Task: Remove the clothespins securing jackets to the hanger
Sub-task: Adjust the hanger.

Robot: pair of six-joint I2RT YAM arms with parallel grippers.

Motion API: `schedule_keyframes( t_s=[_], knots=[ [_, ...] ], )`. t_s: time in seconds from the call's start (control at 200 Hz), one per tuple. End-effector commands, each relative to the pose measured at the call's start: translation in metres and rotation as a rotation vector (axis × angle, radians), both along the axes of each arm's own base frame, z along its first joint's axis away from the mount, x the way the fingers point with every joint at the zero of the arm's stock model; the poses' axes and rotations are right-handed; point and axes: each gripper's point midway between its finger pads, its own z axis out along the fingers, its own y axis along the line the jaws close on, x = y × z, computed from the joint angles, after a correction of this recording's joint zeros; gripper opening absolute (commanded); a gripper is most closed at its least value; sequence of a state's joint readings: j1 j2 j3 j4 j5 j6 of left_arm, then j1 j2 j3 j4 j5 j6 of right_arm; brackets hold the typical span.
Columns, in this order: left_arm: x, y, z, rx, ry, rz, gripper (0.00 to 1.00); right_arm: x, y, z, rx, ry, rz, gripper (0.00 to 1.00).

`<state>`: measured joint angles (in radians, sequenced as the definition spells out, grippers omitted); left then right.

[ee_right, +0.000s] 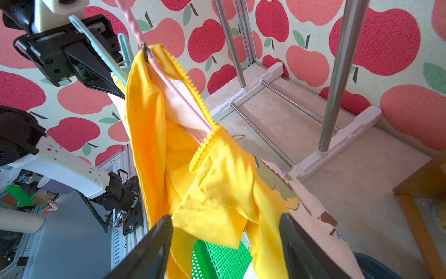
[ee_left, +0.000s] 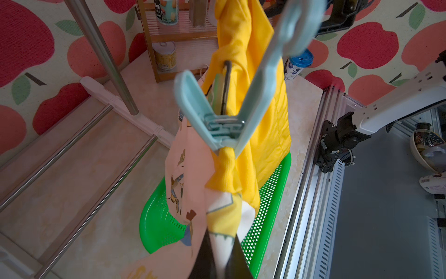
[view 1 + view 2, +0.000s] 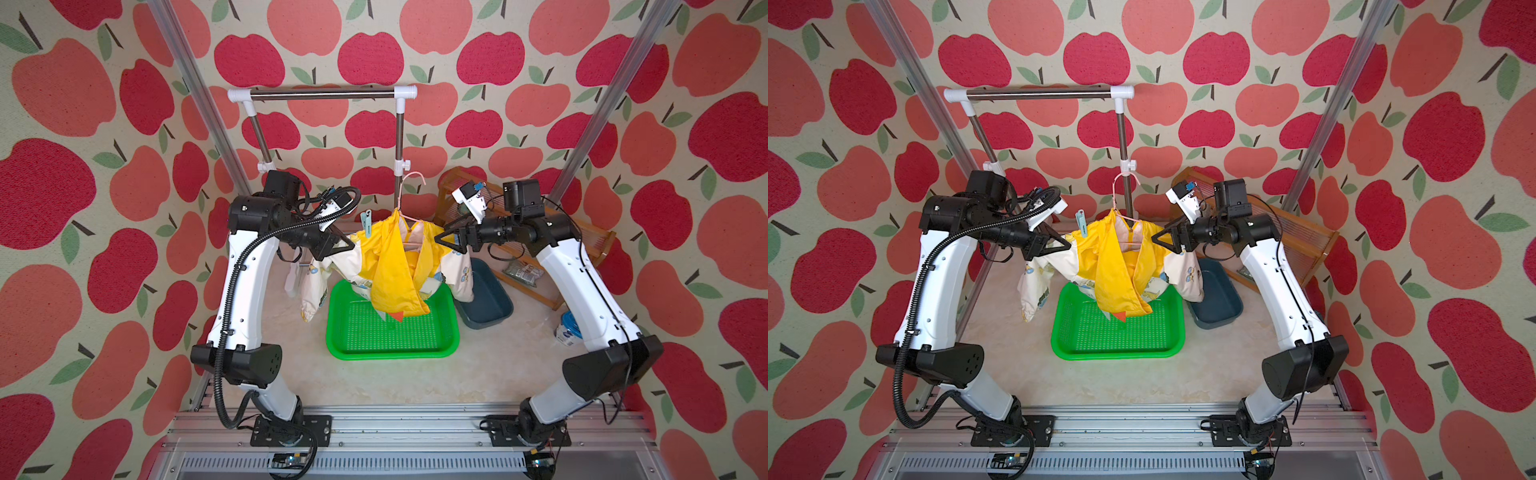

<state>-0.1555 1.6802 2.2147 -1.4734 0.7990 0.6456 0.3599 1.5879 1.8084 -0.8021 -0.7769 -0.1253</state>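
Looking at progress: the task is sitting early-to-mid, with nothing I can count as finished. Pink hanger (image 1: 183,97) is up in the air, its hook free in front of the upright of the steel rail (image 3: 322,94). It's carrying both garments, yellow jacket (image 3: 390,266) on top and cream printed jacket (image 3: 316,278) under it, sleeves drooping over the green tray (image 3: 390,355) on the tabletop. One pale teal clothespin (image 2: 224,125) is biting both layers at the shoulder on the left arm's side, handles sticking up in both top views, so that one is not yet off. Left tool (image 2: 218,265) is sitting fully closed, pinching the cream fabric just beside the pin. By my read it's tensioning cloth, not working the pin. Right tool (image 1: 226,216) is standing wide open with the yellow shoulder lying between its fingers, clamping nothing. I'm not seeing a pin on that shoulder or any loose pins in the tray, so I can't tell how many are already off. Remaining, as I'm judging it: squeezing that teal pin's handles, pulling it clear, then checking hidden folds for more.
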Motion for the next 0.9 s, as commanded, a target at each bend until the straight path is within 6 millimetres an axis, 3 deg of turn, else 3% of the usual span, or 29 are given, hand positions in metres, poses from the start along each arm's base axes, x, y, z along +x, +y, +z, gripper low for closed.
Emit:
schedule_keyframes(
  t_s=[0.0, 0.23, 0.425, 0.69, 0.75, 0.895],
  knots=[
    [-0.007, -0.01, 0.027, -0.068, -0.081, -0.05, 0.0, -0.003, 0.0, -0.004, -0.004, 0.004, -0.007, 0.73],
    [-0.01, -0.015, 0.023, -0.062, -0.069, -0.069, 0.0, 0.026, 0.0, -0.005, -0.069, -0.096, -0.064, 0.72],
    [-0.013, -0.015, 0.019, -0.044, -0.055, -0.059, 0.0, 0.019, -0.001, 0.021, -0.042, -0.188, -0.069, 0.73],
    [-0.016, -0.017, 0.023, -0.038, -0.074, -0.068, 0.0, 0.021, 0.016, -0.011, -0.079, -0.082, 0.024, 0.71],
    [-0.015, -0.017, 0.023, -0.037, -0.078, -0.066, 0.0, 0.018, 0.023, -0.013, -0.074, -0.062, 0.051, 0.65],
    [-0.01, -0.017, 0.022, -0.036, -0.083, -0.06, 0.0, 0.013, 0.033, -0.017, -0.093, -0.039, 0.094, 0.27]
  ],
)
